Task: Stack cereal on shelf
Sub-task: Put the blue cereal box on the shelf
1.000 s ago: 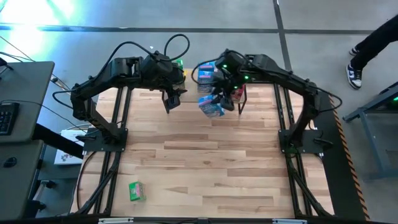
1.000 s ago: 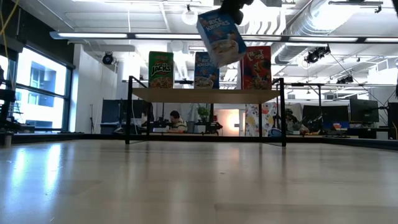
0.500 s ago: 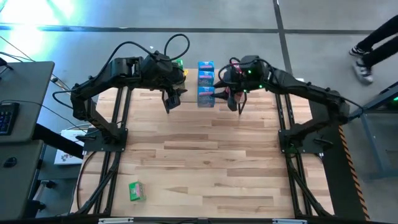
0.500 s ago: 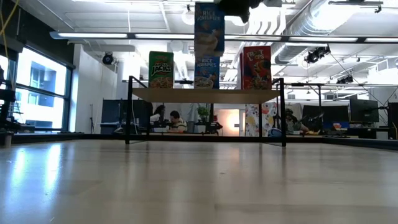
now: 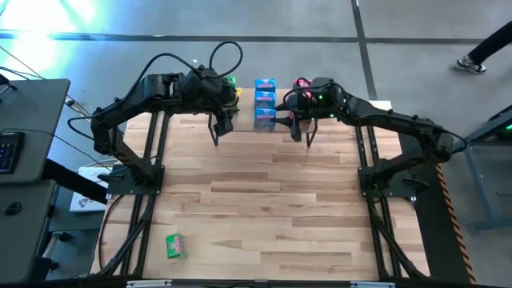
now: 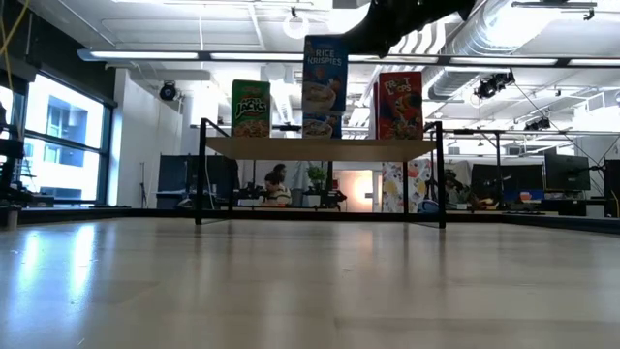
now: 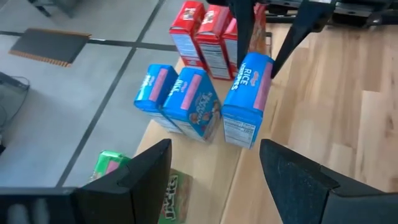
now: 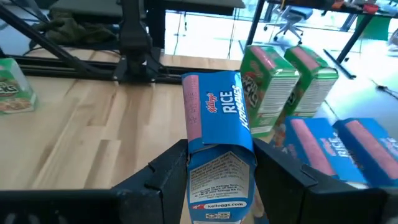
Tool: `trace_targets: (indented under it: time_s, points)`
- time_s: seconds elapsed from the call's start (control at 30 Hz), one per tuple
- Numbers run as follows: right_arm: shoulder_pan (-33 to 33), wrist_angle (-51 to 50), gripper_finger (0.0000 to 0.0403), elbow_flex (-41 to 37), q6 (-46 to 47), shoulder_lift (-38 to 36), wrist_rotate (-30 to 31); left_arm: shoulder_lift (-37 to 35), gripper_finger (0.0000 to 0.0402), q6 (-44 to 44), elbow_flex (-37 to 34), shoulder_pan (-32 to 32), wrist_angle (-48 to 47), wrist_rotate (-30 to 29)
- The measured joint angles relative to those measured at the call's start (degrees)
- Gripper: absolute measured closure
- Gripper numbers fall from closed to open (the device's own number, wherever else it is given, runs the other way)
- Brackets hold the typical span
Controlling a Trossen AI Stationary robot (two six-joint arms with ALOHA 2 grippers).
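Shelf front edge: right claw clenched around blue cereal box; left claw released.

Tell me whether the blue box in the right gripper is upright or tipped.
Upright. In the low view the blue box stands vertical over the shelf; the right gripper is shut on it.

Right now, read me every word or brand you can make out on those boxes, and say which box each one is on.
"Kellogg's RICE" and "kelloggs.com": blue box in the right gripper.
"RICE": same blue box, left wrist view.
"JACKS": green box on the shelf.
Red boxes: print too blurred to read.
Lone green box on the table: too small.
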Motion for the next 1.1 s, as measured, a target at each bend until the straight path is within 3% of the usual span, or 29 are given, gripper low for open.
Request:
trace_targets:
  time_s: [1.1]
  points:
    - [-0.4,-1.1,0.0242,0.0,-1.8,3.0,4.5,0.0,0.0165,-0.1,0.0,-0.1,0.6,0.7]
